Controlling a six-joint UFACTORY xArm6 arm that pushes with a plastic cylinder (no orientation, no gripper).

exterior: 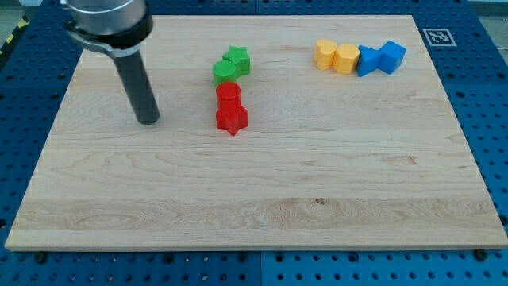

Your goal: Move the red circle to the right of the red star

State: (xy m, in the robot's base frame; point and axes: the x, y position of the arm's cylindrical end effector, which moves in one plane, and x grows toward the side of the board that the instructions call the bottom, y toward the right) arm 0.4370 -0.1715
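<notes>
The red circle (228,93) sits on the wooden board, touching the red star (232,118) just below it in the view. My tip (148,120) rests on the board to the view's left of both red blocks, about a hundred pixels from the star. The rod rises up and to the left from the tip.
A green circle (225,72) and a green star (236,59) touch each other just above the red circle. At the view's top right stand a yellow block (325,54), a yellow hexagon (347,58) and two blue blocks (368,60) (391,56) in a row. The board's edge (254,251) runs along the bottom.
</notes>
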